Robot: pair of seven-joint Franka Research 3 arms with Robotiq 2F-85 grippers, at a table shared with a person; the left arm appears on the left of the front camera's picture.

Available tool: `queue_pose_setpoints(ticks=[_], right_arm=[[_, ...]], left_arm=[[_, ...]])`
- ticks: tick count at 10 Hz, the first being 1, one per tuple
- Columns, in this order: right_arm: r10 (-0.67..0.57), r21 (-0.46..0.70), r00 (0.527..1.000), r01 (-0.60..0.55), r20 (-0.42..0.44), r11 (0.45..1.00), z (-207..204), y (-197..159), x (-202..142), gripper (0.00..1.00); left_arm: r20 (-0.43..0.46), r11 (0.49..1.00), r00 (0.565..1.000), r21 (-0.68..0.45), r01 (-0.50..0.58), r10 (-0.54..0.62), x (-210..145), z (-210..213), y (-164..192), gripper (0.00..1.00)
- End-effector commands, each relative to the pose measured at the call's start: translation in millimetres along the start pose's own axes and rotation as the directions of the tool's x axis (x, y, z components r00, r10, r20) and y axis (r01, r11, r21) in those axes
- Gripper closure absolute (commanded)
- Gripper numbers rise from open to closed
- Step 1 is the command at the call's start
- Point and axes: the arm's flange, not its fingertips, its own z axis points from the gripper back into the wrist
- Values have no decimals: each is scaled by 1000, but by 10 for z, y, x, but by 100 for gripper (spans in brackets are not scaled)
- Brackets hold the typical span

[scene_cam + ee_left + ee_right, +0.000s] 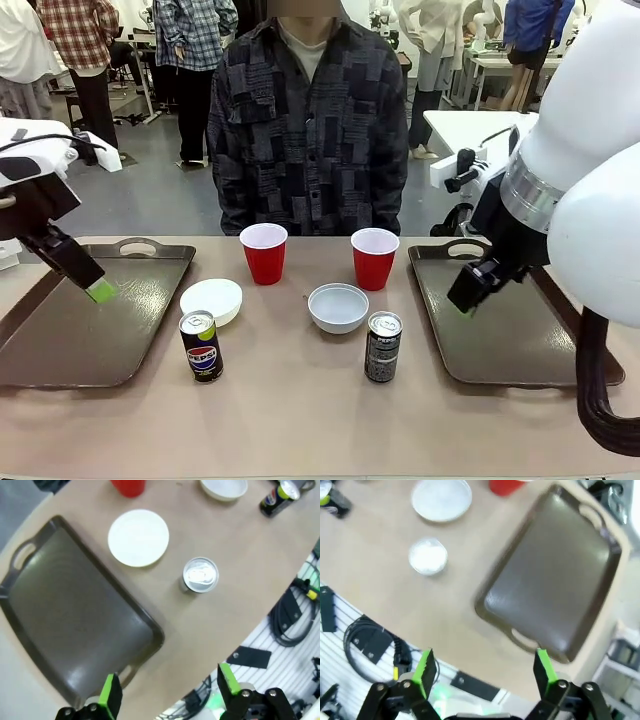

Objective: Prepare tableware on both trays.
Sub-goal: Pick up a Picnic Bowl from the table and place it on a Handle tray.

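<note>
Trays (front view): two, dark brown; left tray (pixel 60 350) and right tray (pixel 520 345) at opposite ends of the table (pixel 300 430), a cut-out handle showing at each far end.
red cups (pixel 264 253) (pixel 374 258) (front view): two, upright, far row between the trays, in front of the person (pixel 310 130).
white bowls (pixel 211 300) (pixel 338 307) (front view): two, middle row; the left one just beside the left tray's rim.
cans (front view): two, upright, near row; black Pepsi can (pixel 202 346) close before the left bowl, black Pepsi can (pixel 383 347) near the right bowl.
left gripper (pixel 100 290) (front view): well above the left tray; not touching it.
right gripper (pixel 462 305) (front view): well above the right tray's inner side; spread not readable from this angle.
left gripper (left wrist view): fingers (pixel 111 695) wide apart, nothing between them; below: left tray, one white bowl just beside its rim, one can end-on near that bowl; at the top edge one red cup, a second bowl, a second can.
right gripper (right wrist view): fingers (pixel 542 670) wide apart, nothing held; picture blurred; below: right tray, one can end-on off its corner; at the top edge one bowl, one red cup, a second can.
</note>
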Motion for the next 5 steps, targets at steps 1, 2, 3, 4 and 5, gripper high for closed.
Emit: queue_pose_setpoints(ticks=[1,2,3,4,5], right_arm=[[36,15,998,-37,43,999,5,22,73,0],[36,15,998,-37,43,999,5,22,73,0],[36,15,998,-37,43,999,5,22,73,0],[36,15,998,-37,43,999,5,22,73,0],[13,-3,1000,-13,22,1000,18,7,26,0]], left_arm=[[-8,1000,1000,-6,18,-18,17,-37,-27,0],[-8,1000,1000,-6,18,-18,17,-37,-27,0],[-8,1000,1000,-6,18,-18,17,-37,-27,0],[-8,1000,1000,-6,18,-18,17,-37,-27,0],[-8,1000,1000,-6,18,-18,17,-37,-27,0]])
